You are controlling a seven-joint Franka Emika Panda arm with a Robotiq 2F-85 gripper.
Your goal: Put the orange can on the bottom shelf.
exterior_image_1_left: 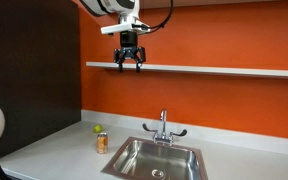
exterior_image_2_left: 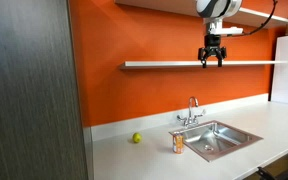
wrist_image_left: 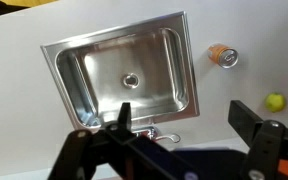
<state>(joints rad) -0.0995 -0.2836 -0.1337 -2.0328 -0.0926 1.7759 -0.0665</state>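
The orange can (exterior_image_1_left: 102,142) stands upright on the white countertop just beside the sink; it also shows in the other exterior view (exterior_image_2_left: 179,143) and from above in the wrist view (wrist_image_left: 222,56). The bottom shelf (exterior_image_1_left: 214,69) is a long thin pale ledge across the orange wall (exterior_image_2_left: 184,65). My gripper (exterior_image_1_left: 130,62) hangs high in the air in front of that shelf, far above the can, fingers pointing down (exterior_image_2_left: 213,58). In the wrist view the gripper (wrist_image_left: 184,125) is open with nothing between its dark fingers.
A steel sink (exterior_image_1_left: 154,158) with a faucet (exterior_image_1_left: 164,128) is set in the countertop (exterior_image_2_left: 124,150). A yellow-green fruit (exterior_image_1_left: 97,129) lies near the can, seen too in the wrist view (wrist_image_left: 275,101). A dark cabinet panel (exterior_image_2_left: 29,90) stands at the counter's end.
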